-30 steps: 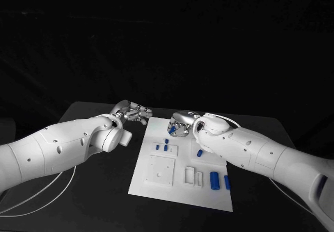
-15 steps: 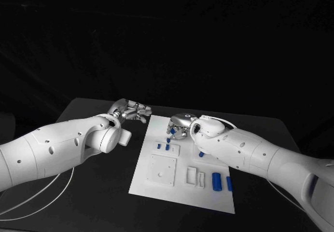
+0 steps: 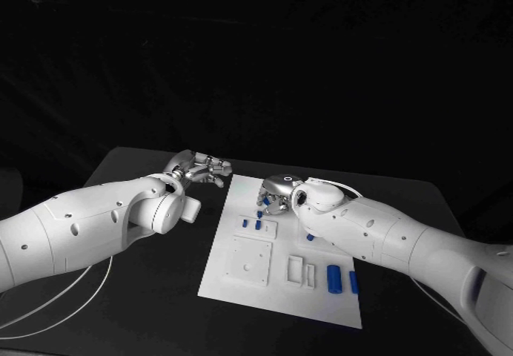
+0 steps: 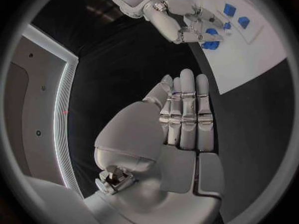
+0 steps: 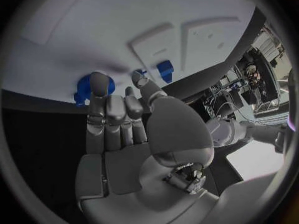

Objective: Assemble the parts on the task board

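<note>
Right hand (image 3: 276, 194) reaches for a blue part (image 3: 264, 199) at the board's (image 3: 256, 297) 12 o'clock end; left hand (image 4: 181, 119), fingers straight, holds nothing; several parts look unplaced.

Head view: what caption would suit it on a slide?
Right hand reaches for a blue part at the task board's far end; left hand hovers beside it.

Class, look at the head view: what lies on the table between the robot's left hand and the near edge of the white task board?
Nothing: in the head view, only bare black table separates the left hand from the task board.
</note>
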